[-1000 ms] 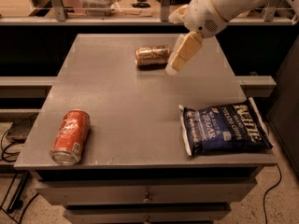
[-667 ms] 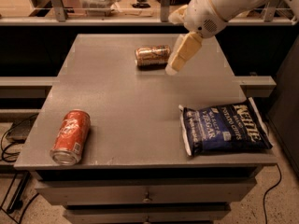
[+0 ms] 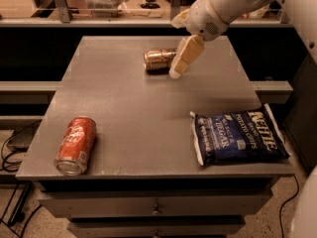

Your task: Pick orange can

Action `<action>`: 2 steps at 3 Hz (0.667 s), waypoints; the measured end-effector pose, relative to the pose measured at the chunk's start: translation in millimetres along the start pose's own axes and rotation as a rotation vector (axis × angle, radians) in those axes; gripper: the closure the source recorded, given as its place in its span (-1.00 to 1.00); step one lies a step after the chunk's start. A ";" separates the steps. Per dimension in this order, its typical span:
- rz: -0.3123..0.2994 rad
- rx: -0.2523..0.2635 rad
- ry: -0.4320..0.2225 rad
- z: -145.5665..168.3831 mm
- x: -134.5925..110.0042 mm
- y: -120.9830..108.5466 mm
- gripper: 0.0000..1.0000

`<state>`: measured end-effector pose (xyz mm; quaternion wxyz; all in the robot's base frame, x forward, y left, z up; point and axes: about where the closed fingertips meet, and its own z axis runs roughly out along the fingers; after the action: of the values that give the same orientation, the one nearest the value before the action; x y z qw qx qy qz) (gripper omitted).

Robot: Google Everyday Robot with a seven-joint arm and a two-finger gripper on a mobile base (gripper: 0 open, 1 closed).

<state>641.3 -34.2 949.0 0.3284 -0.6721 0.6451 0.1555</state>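
Note:
The orange can (image 3: 158, 60) lies on its side at the far middle of the grey table (image 3: 148, 113); its body is bronze-gold with pale markings. My gripper (image 3: 176, 71), cream-coloured, hangs from the white arm (image 3: 218, 9) and points down-left at the can's right end, overlapping it in the view. I cannot tell whether it touches the can.
A brighter red can (image 3: 76, 145) with white script lies on its side at the near left of the table. A blue Kettle chips bag (image 3: 237, 137) lies at the near right edge. Shelving with clutter stands behind the table, and drawers sit under it.
The gripper has moved a little to the left, closer over the orange can's right end. The cans and the bag have not moved.

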 end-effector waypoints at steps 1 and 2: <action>0.032 0.009 -0.022 14.6 11.5 -14.4 -1.00; 0.075 0.025 -0.052 26.9 24.9 -27.9 -1.00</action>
<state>677.1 -37.3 920.2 0.3474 -0.6391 0.6629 0.1772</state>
